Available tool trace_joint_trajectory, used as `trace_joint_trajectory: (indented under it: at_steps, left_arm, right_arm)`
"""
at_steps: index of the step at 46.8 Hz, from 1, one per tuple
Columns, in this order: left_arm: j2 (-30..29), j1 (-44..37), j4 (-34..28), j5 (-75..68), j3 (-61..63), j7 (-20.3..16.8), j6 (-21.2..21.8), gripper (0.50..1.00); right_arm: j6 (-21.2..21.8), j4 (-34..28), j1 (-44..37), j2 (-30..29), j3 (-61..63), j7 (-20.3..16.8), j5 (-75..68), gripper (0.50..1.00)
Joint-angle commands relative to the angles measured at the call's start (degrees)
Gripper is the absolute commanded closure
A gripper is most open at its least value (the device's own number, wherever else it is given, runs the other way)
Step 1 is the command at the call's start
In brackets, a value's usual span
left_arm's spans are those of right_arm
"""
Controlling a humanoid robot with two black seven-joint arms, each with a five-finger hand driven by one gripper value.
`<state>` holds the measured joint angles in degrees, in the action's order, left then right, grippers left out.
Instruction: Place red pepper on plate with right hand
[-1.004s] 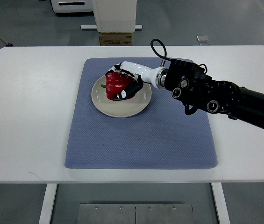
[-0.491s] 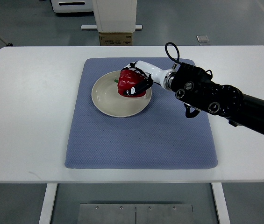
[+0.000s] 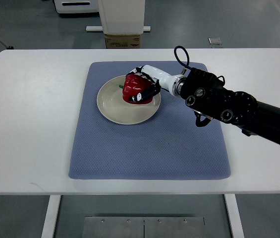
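A red pepper (image 3: 133, 89) sits over the right part of a cream plate (image 3: 111, 105) on a blue mat (image 3: 149, 144). My right hand (image 3: 143, 84) comes in from the right edge and is shut on the pepper, fingers wrapped over its top and right side. I cannot tell whether the pepper touches the plate. The left arm is out of view.
The mat lies on a white table (image 3: 30, 114). A cardboard box (image 3: 122, 40) and a white post base stand on the floor behind the table's far edge. A small grey floor plate (image 3: 215, 41) lies at the back right.
My right hand moved the pepper from the plate's middle to its right side, then slightly back left. The arm drew back to the right.
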<state>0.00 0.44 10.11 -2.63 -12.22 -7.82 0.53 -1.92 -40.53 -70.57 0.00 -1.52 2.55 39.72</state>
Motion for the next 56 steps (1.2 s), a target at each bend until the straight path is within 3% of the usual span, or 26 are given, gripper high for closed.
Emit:
trace_joint_trajectory:
  at_steps: [1, 23, 27, 31, 56]
  left_arm:
    - [0.00, 0.00, 0.00, -0.01, 0.00, 0.00, 0.00, 0.500]
    - [0.00, 0.00, 0.00, -0.01, 0.00, 0.00, 0.00, 0.500]
    - [0.00, 0.00, 0.00, -0.01, 0.00, 0.00, 0.00, 0.500]
    - [0.00, 0.00, 0.00, -0.01, 0.00, 0.00, 0.00, 0.500]
    - [0.00, 0.00, 0.00, -0.01, 0.00, 0.00, 0.00, 0.500]
  right_arm:
    - [0.07, -0.43, 0.17, 0.00, 0.38, 1.49, 0.00, 0.808]
    - [0.07, -2.72, 0.79, 0.00, 0.55, 3.25, -0.26, 0.674]
    - [0.07, -2.72, 0.88, 0.00, 0.55, 3.25, -0.26, 0.609]
    - [0.07, -2.72, 1.05, 0.00, 0.55, 3.25, -0.26, 0.513]
    - [0.16, -2.54, 1.05, 0.00, 3.63, 3.08, -0.26, 0.500]
